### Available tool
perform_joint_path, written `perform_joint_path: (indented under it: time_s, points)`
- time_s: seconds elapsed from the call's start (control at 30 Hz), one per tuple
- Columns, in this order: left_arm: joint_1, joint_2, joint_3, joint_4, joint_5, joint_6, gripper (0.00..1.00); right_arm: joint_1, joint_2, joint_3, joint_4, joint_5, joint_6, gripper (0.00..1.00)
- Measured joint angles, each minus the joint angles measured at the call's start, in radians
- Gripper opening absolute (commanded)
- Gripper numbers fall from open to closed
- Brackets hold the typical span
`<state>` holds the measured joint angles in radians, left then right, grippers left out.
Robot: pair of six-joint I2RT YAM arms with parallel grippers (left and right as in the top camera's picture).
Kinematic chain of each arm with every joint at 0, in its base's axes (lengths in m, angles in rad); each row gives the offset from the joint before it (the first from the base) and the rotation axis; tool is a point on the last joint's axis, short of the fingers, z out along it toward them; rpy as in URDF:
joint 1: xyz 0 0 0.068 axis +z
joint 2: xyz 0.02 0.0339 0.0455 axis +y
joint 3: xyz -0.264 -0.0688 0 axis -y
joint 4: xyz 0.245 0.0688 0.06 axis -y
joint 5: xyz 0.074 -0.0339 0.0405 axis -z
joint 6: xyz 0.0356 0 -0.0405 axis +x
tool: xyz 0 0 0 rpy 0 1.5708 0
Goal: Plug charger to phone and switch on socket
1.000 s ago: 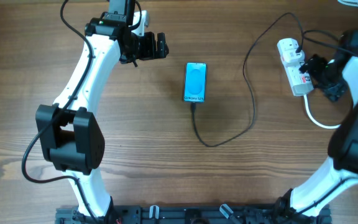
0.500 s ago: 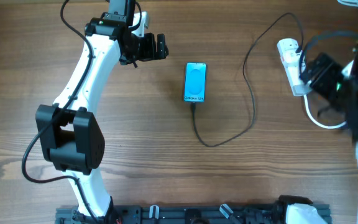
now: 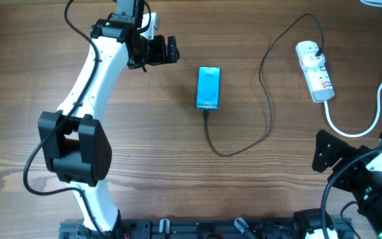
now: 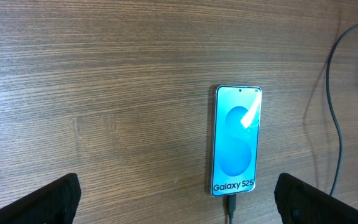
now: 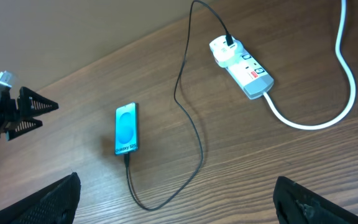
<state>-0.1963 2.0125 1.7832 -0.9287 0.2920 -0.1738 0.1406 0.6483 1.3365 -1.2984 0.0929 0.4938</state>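
The phone [image 3: 208,87] lies flat mid-table with its cyan screen up; it also shows in the left wrist view [image 4: 235,139] and the right wrist view [image 5: 126,128]. The black charger cable [image 3: 268,99] has its tip in the phone's near end [image 4: 230,204] and loops right to its plug on the white socket strip [image 3: 315,70], also in the right wrist view [image 5: 242,67]. My left gripper [image 3: 167,50] is open and empty, left of the phone. My right gripper [image 3: 323,153] is open and empty, at the near right, well away from the socket.
The socket's thick white cord [image 3: 377,109] curves off the right edge and also shows in the right wrist view [image 5: 328,112]. A black rail [image 3: 204,229] runs along the table's near edge.
My right arm has pulled back from the socket to the near right corner. The left arm, phone and cable have not moved.
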Motion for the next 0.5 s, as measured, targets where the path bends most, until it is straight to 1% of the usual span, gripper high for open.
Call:
perform_joint_path:
  time_s: [0.37, 0.4, 0.47, 0.5]
  points:
    - [0.0, 0.0, 0.0, 0.0, 0.0, 0.0, 1.0, 0.0, 0.0, -0.003, -0.019, -0.002, -0.001, 1.0]
    - [0.0, 0.0, 0.0, 0.0, 0.0, 0.0, 1.0, 0.001, -0.002, -0.013, -0.003, -0.002, -0.006, 1.0]
    - [0.0, 0.0, 0.0, 0.0, 0.0, 0.0, 1.0, -0.002, -0.024, -0.072, 0.086, -0.005, -0.053, 1.0]
    - [0.0, 0.0, 0.0, 0.0, 0.0, 0.0, 1.0, -0.01, -0.049, -0.119, 0.157, -0.014, -0.087, 1.0]
